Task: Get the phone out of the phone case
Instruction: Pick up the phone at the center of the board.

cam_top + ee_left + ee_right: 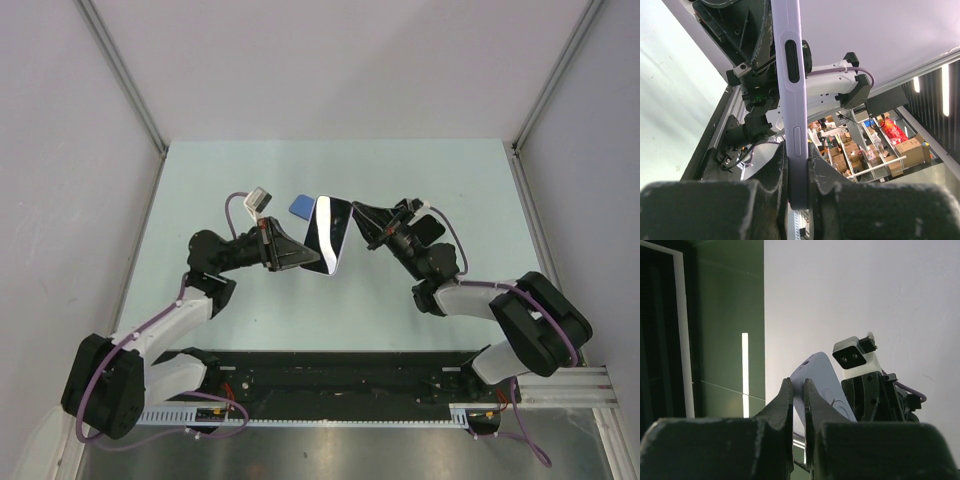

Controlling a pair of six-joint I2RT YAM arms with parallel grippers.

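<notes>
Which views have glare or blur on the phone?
Top external: phone screen mirrors bright light, washed out. Left wrist: left claw blurred up close, phone case edge sharp. Right wrist: right claw dark and soft against the bright wall.

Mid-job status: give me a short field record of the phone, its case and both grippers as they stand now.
phone: glossy black-screened phone, held between the two arms above the pale green table, screen facing up
case: lilac phone case, apparently still on the phone
left gripper: shut on one long edge of the case
right gripper: shut on the opposite edge
other: small blue object on the table behind the phone
</notes>
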